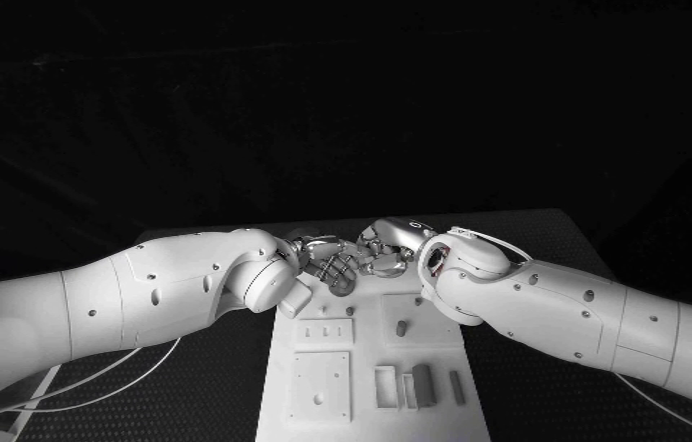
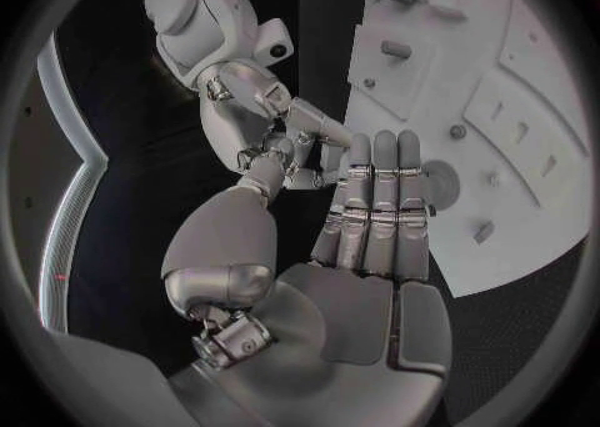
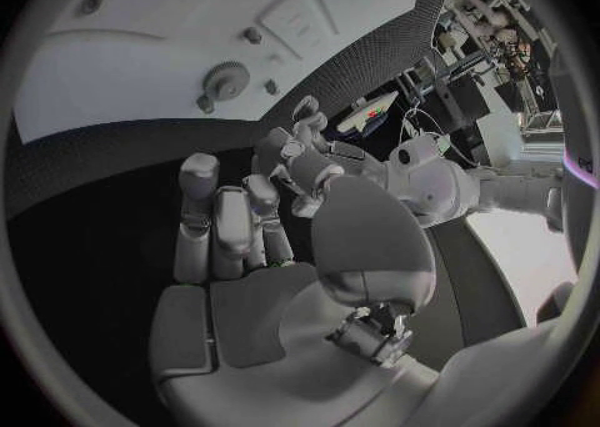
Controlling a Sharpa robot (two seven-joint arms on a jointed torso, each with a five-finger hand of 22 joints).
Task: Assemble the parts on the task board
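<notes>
The white task board (image 1: 361,412) lies lengthwise in the middle of the table. Both hands meet above its far end. My left hand (image 1: 330,266) has its fingers (image 2: 385,197) straight and side by side, its thumb set apart, and its palm is bare. My right hand (image 1: 391,246) reaches its bent fingers (image 3: 233,229) to the left thumb's tip. Whether a part sits between those fingertips is hidden. A round toothed part (image 3: 228,79) lies on the board (image 3: 113,87) just past the hands. Several grey block parts (image 1: 423,383) stand at the board's near end, and a short peg (image 1: 402,328) stands mid-board.
The board carries raised plates with slots (image 1: 325,331) and holes (image 1: 320,384). Black matting (image 1: 173,382) surrounds the board on both sides. White cables (image 1: 87,377) trail under my left arm. Both forearms cross the board's far corners.
</notes>
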